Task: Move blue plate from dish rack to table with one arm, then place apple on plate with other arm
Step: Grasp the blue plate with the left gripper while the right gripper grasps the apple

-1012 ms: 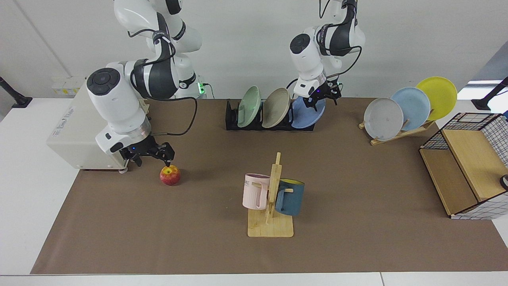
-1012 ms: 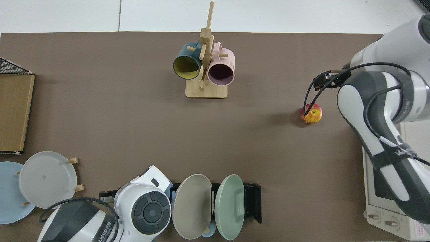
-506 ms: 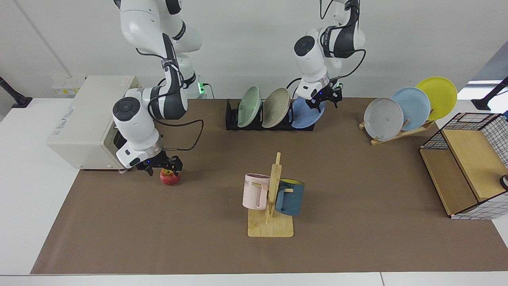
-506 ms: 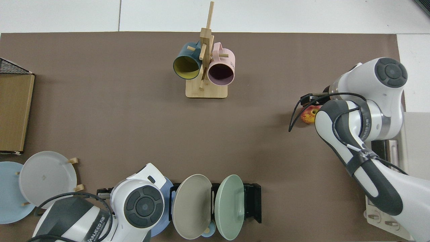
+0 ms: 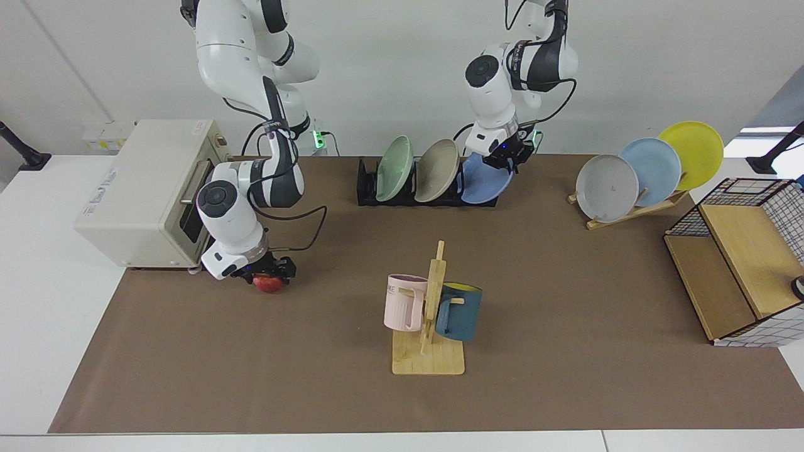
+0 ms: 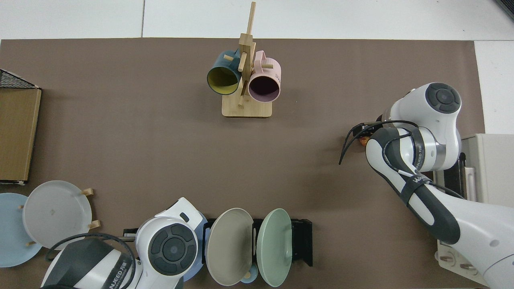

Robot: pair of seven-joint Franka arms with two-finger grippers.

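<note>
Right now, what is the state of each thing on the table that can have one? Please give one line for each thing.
blue plate: standing in the dish rack, left gripper at its top edge.
apple: on the table, right gripper down over it.
green plate: standing in the rack.
beige plate: standing in the rack.
pink mug: hanging on the mug tree.
dark blue mug: hanging there too.

My two arms (image 5: 251,56), glossy white shells, dark-grey joint bands, round dark-grey end caps (image 6: 173,249), black cables looped beside each wrist, black claws, grey lettering on one forearm band (image 6: 415,178).
</note>
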